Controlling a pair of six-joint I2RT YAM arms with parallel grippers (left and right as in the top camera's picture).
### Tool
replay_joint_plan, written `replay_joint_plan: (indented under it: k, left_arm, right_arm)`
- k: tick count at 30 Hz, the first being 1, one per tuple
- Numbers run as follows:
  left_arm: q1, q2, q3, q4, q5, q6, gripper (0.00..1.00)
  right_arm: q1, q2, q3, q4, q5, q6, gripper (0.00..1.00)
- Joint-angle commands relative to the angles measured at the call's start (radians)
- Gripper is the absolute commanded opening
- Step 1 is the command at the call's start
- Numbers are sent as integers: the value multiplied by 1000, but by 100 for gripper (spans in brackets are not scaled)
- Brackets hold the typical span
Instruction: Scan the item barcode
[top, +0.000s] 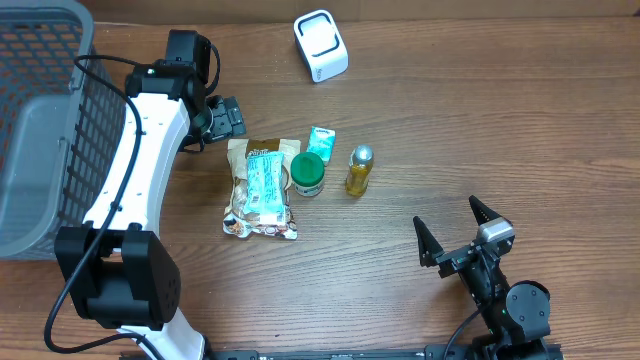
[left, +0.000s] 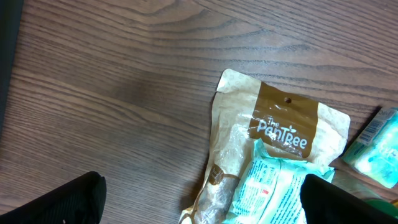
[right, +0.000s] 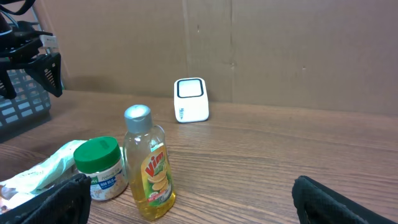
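Note:
Several items lie mid-table: a brown snack bag (top: 240, 190) with a teal packet (top: 266, 180) on top, a green-lidded jar (top: 308, 174), a small teal pack (top: 321, 142) and a yellow Vim bottle (top: 359, 170). The white barcode scanner (top: 321, 45) stands at the back. My left gripper (top: 226, 117) hovers open well above the table by the bag's top left corner, holding nothing; the bag (left: 273, 124) and teal packet (left: 277, 190) show between its fingers (left: 62, 202). My right gripper (top: 447, 215) is open and empty near the front right, facing the bottle (right: 148, 165), jar (right: 99, 167) and scanner (right: 190, 99).
A grey plastic basket (top: 40, 120) stands at the table's left edge, close beside the left arm. A cardboard wall (right: 280, 50) backs the table behind the scanner. Bare wood lies between the right gripper and the items.

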Motion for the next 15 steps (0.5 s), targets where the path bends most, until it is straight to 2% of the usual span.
replay_joint_plan:
  k: [1,15]
  left_arm:
    - [-1,-14,14,4,-12,15,100]
    - [-2,-14,14,4,-12,15,100]
  right_arm:
    - [-3,-6,-10,3,2,3,100]
    - [-3,-6,-10,3,2,3,100]
